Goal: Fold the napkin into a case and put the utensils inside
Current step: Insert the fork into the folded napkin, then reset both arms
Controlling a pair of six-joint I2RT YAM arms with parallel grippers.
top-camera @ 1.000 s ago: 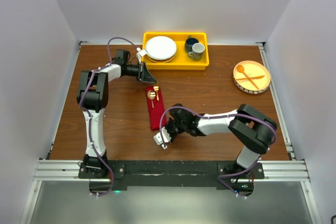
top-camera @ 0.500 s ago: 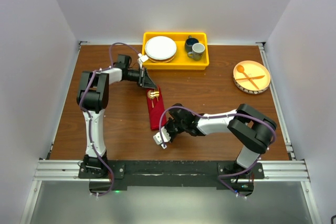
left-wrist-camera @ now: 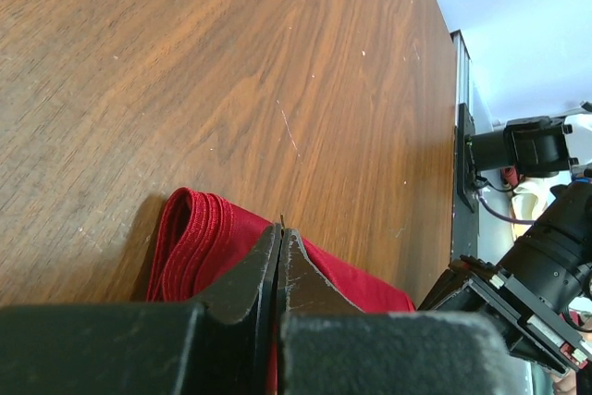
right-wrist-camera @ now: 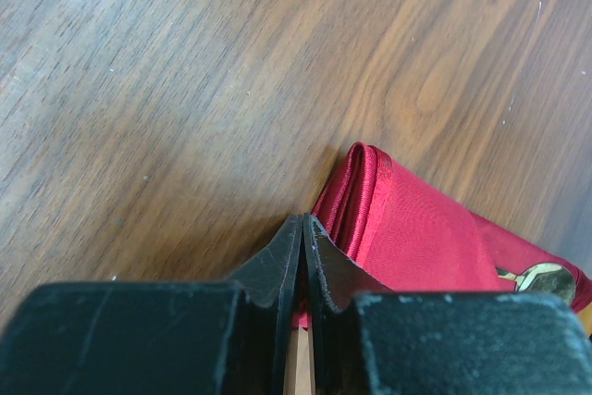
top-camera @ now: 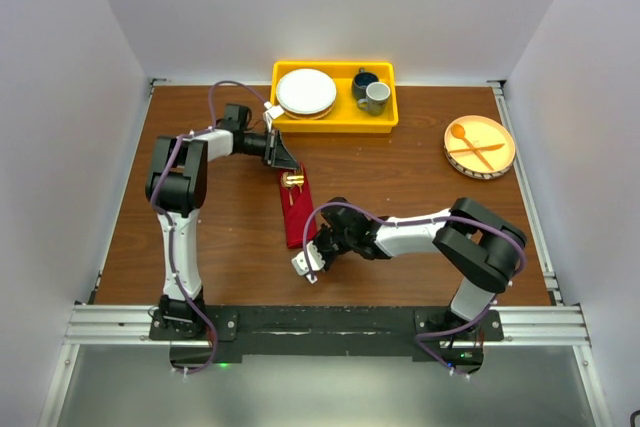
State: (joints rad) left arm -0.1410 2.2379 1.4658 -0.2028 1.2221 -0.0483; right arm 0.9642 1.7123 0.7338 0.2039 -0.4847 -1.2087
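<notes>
The napkin lies folded as a narrow red case point(top-camera: 297, 215) in the middle of the table. Gold utensils point(top-camera: 292, 182) rest at its far end, and a spoon's bowl point(right-wrist-camera: 546, 279) lies on the cloth. My left gripper point(top-camera: 288, 161) hangs over that far end. Its jaws point(left-wrist-camera: 280, 228) are shut, and a thin sliver of a utensil pokes out between the tips above the case's layered edge point(left-wrist-camera: 199, 238). My right gripper point(top-camera: 320, 244) is at the near end, shut point(right-wrist-camera: 303, 219) on a bit of the red cloth point(right-wrist-camera: 416, 228), low on the wood.
A yellow tray point(top-camera: 335, 128) at the back holds a white plate point(top-camera: 306, 92) and two mugs point(top-camera: 372, 93). A round wooden plate point(top-camera: 480, 147) with wooden cutlery sits at the far right. White walls enclose the table on three sides.
My left gripper has moved slightly nearer, over the case's far end. It has since held still. The right arm has not moved.
</notes>
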